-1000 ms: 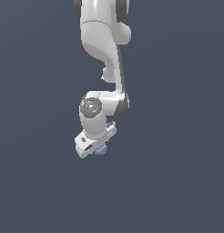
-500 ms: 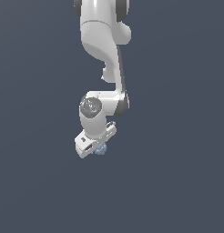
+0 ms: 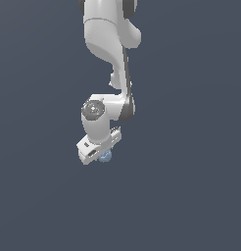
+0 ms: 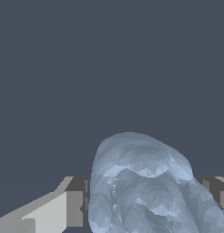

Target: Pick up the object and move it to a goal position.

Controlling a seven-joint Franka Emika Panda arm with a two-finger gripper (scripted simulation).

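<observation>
One white hand (image 3: 99, 153) hangs at the low end of the arm (image 3: 108, 44), and its fingers are pinched on the ball (image 3: 106, 156). In the exterior view the ball shows as a small pale grey-blue dot peeking out from under the hand's lower edge, on the side toward the exterior view's right; only its upper part is covered by the hand's body, so most of it can be seen there. In the wrist view the ball (image 4: 143, 186) fills the lower middle of the picture, bumpy and faceted like a berry, with a pale finger (image 4: 54, 209) pressed close against one flank and a darker grey finger part (image 4: 217, 191) showing just past the other flank. The ball's rounded crown stands free of both fingers.

Out from the hand, the wrist joint with its round grey cap (image 3: 94, 109) sits just above, tilted toward the exterior view's left, and the arm rises from there to the upper edge of the picture, where it is cut off.

All around the hand lies a flat, even dark blue-grey ground (image 3: 191, 196) with no seam, edge or shadow line to mark where a desk begins, so I cannot tell whether the ball hangs above a surface or near one. Open room spreads on every side of the hand.
</observation>
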